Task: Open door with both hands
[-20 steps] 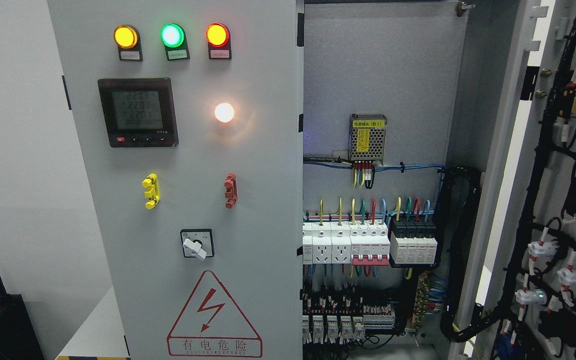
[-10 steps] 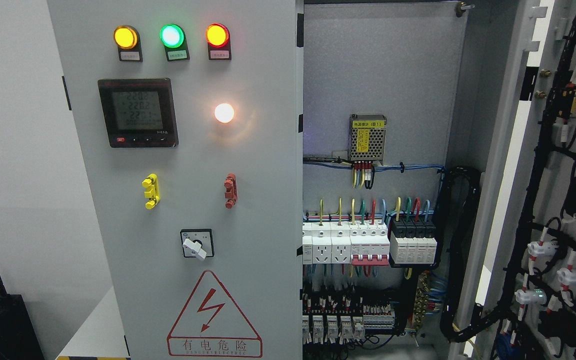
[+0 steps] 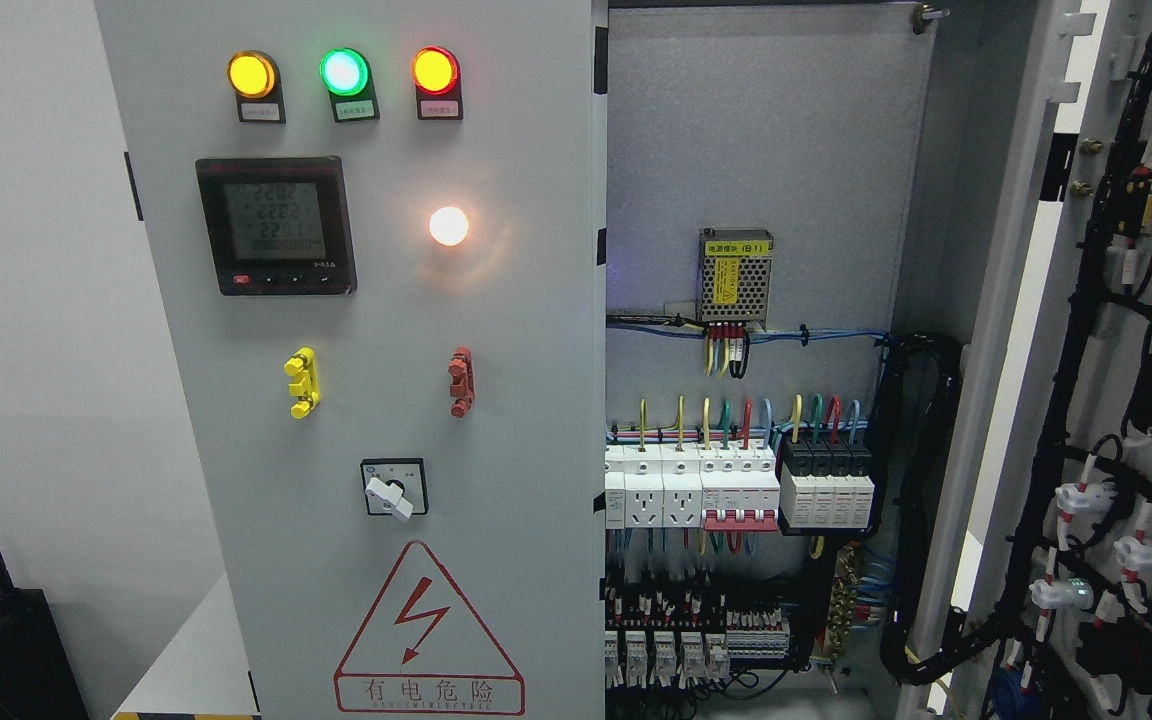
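A grey electrical cabinet fills the view. Its left door [image 3: 496,330] stands shut and carries three lit lamps, a digital meter [image 3: 275,224], a white lamp, a yellow and a red knob, a rotary switch [image 3: 393,488] and a red warning triangle. The right door [image 3: 1126,330] is swung wide open at the picture's right, its inner face showing black cable looms and fittings. Between them the cabinet interior [image 3: 746,150] is exposed, with a power supply, breakers [image 3: 736,485] and coloured wires. Neither of my hands nor arms shows in the head view.
A white wall [image 3: 26,300] lies left of the cabinet. A black object [image 3: 6,650] sits at the lower left, beside a pale surface [image 3: 191,660] at the cabinet's foot.
Only the meter's digits flicker; the doors and the view stay as they were.
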{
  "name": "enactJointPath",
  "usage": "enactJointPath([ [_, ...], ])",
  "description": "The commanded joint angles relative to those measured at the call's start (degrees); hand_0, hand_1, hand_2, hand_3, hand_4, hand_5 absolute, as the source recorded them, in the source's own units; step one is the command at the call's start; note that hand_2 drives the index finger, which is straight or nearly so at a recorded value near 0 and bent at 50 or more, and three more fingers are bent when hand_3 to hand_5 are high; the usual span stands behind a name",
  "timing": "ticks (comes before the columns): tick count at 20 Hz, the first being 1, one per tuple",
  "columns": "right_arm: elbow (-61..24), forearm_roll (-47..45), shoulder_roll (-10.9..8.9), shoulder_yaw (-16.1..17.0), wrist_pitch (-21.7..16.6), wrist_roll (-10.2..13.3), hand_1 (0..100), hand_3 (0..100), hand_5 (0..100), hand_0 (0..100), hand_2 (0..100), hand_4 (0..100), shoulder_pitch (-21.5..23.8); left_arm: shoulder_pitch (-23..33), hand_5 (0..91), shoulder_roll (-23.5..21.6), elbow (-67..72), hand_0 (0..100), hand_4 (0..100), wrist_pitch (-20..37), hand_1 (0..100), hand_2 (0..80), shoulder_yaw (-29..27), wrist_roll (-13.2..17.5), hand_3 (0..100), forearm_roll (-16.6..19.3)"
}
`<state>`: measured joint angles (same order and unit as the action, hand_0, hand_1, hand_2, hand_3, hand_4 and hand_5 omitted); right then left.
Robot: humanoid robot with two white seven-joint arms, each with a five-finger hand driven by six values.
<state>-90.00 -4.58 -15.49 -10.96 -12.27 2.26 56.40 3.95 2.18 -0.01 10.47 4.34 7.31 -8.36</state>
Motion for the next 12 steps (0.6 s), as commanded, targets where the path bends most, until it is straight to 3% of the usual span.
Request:
enactJointPath([
  [1,-13.1,-0.1,-7.28,-4.6,-0.8,0.0,0,0,0,0,0,0,-4.6,0.0,0.0,0.0,-0.6,0,3,0.0,0,0.0,-0.1,0.0,0,-0.1],
  [8,-17.8,-0.2,-9.21,-11.5,-0.8,0.0,0,0,0,0,0,0,-10.4,0.0,0.0,0.0,-0.6,0,3,0.0,0,0.0,-0.1,0.0,0,0.0],
  [12,-18.7,-0.2,-9.56,-13.6,-3.5,0.0,0,0,0,0,0,0,-14.5,0.0,0.0,0.0,-0.6,0,3,0.0,0,0.0,-0.1,0.0,0,0.0],
])
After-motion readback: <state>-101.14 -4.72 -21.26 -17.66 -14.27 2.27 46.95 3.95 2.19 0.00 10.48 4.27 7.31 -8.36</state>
